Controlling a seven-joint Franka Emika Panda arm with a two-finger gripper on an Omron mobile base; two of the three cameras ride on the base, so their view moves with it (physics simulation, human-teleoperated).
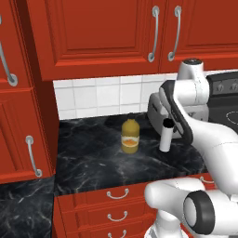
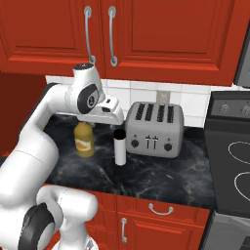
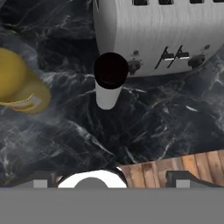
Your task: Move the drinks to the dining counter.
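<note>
Two drinks stand on the black marbled worktop (image 1: 93, 158). The amber-orange juice bottle (image 1: 130, 136) (image 2: 84, 140) (image 3: 17, 87) has a pale label. To its right is the slim white bottle with a black cap (image 1: 166, 135) (image 2: 119, 145) (image 3: 110, 81), just in front of the toaster. My gripper (image 3: 111, 179) (image 2: 116, 118) hovers high up and short of the white bottle, pointing down. It is open, its tips wide apart with nothing between them. The dining counter is out of view.
A silver toaster (image 2: 155, 129) (image 3: 157, 35) stands right behind the white bottle. A black stove (image 2: 232, 161) lies to the right. Red wall cabinets (image 2: 146, 34) hang low above the worktop, with red drawers (image 1: 116, 204) below its front edge.
</note>
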